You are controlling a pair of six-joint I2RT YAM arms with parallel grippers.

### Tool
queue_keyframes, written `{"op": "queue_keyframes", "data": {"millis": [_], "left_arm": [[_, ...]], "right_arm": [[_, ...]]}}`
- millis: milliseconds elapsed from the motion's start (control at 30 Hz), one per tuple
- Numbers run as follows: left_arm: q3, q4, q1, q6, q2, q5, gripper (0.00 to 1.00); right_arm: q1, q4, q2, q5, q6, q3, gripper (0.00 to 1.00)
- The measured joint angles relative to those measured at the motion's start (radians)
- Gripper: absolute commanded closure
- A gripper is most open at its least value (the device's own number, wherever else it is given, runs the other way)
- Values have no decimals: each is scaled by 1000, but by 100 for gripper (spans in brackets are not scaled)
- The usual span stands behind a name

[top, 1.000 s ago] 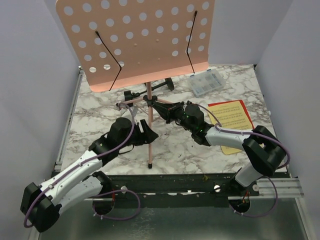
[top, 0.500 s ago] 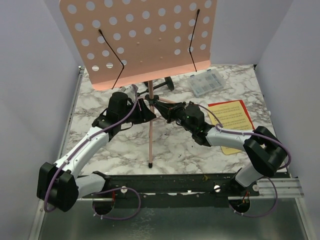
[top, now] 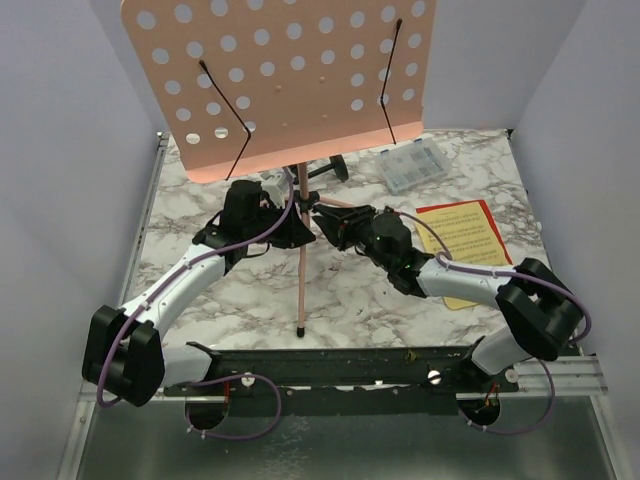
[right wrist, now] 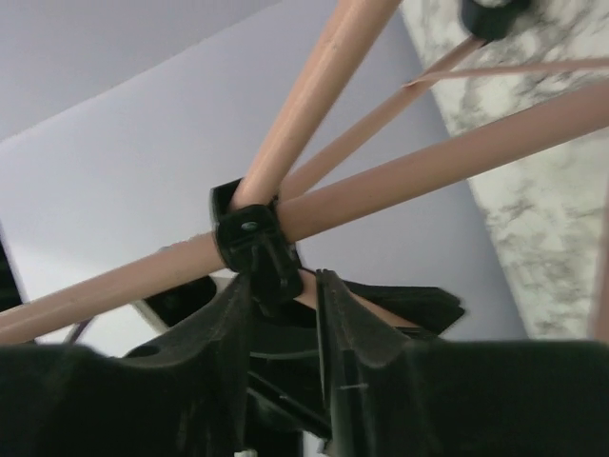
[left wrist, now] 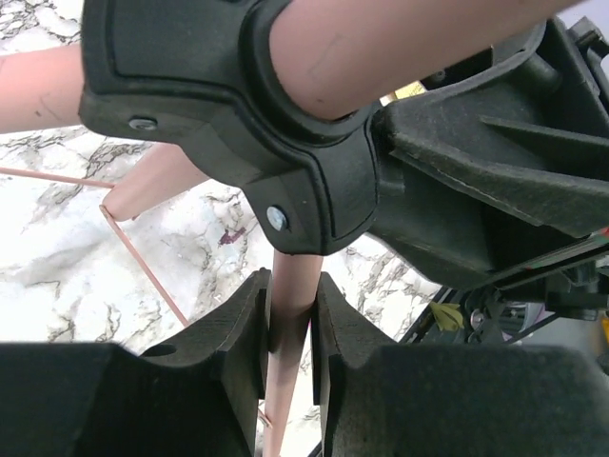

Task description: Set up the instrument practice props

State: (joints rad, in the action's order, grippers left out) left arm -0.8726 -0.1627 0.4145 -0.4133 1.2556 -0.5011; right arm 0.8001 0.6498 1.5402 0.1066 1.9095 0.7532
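L gripper (left wrist: 290, 328) is clamped on a pink tube of the music stand (top: 280, 80), just under its black hub (left wrist: 219, 105). R gripper (right wrist: 281, 295) is pinched on that hub from the right. Stand is upright, mid-table; sheet-music pages (top: 462, 240) lie flat at right.

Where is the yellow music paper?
In the top view, the yellow music paper lies on the right, near the clear box, partly hidden by the right arm.
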Motion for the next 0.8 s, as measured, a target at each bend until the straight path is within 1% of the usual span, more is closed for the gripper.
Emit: {"op": "queue_keyframes", "data": {"millis": [67,133,200,233,267,300,400,433,533,567,633,700,800], "left_arm": [[0,2,0,13,2,-7,100],[0,4,-1,23,4,-13,100],[0,7,-3,29,5,-16,100],[0,8,-3,31,6,-19,100],[0,9,-4,33,7,-23,100],[0,9,-6,34,7,-27,100],[0,11,-7,37,9,-33,100],[0,11,-8,37,9,-34,100],[0,12,-8,37,11,-38,100],[0,13,-9,37,12,-42,100],[0,14,-11,37,14,-46,100],[0,16,-13,37,15,-52,100],[0,17,-14,37,16,-57,100]], "right_arm": [[1,-24,-31,27,-27,-31,40],[2,-48,-61,64,-80,-69,34],[2,-49,-84,115,-226,-140,25],[2,-34,-92,144,-346,-191,19],[2,-23,-97,160,-432,-225,11],[0,14,-104,174,-569,-269,6],[-2,148,-137,173,-1015,-369,5],[-2,195,-147,146,-1188,-384,2],[0,293,-178,-3,-1691,-396,0],[2,339,-191,-71,-1872,-410,0],[5,439,-200,-182,-2181,-444,0],[11,508,-185,-268,-2444,-451,0],[11,522,-153,-363,-2741,-389,1]]}}
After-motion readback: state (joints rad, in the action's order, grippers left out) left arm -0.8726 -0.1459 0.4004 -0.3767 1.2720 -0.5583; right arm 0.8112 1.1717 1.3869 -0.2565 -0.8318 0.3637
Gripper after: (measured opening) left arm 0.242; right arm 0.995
